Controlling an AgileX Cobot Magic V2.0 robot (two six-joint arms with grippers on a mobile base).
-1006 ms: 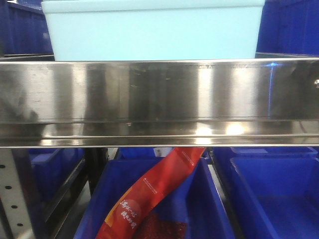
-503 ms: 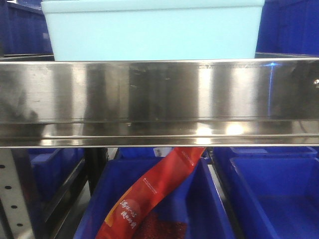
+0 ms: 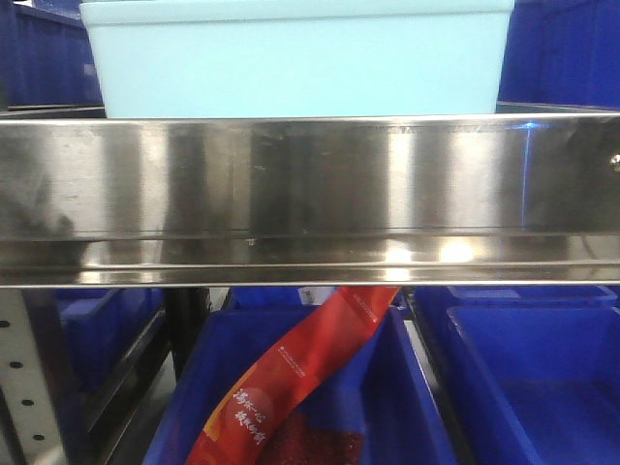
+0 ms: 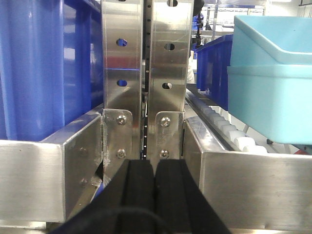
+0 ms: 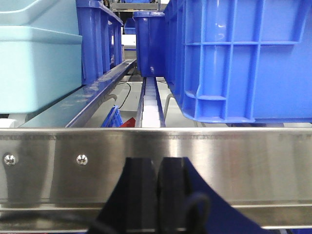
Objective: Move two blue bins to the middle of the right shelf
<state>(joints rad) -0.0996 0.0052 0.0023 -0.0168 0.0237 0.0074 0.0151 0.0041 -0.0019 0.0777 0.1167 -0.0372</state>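
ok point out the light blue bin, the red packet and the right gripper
light blue bin (image 3: 295, 63), front view, front wall
red packet (image 3: 291, 378), front view, middle of its printed face
right gripper (image 5: 156, 183), right wrist view, seam between the closed fingers

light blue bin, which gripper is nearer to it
Cannot say. The light blue bin is right of the left gripper and left of the right gripper; both face the shelf rail.

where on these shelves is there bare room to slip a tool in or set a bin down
Bare: the roller lane between the light blue bin and the big blue bin. Below, the right-hand bin looks empty. Crowded: the lower bin holding the red packet.
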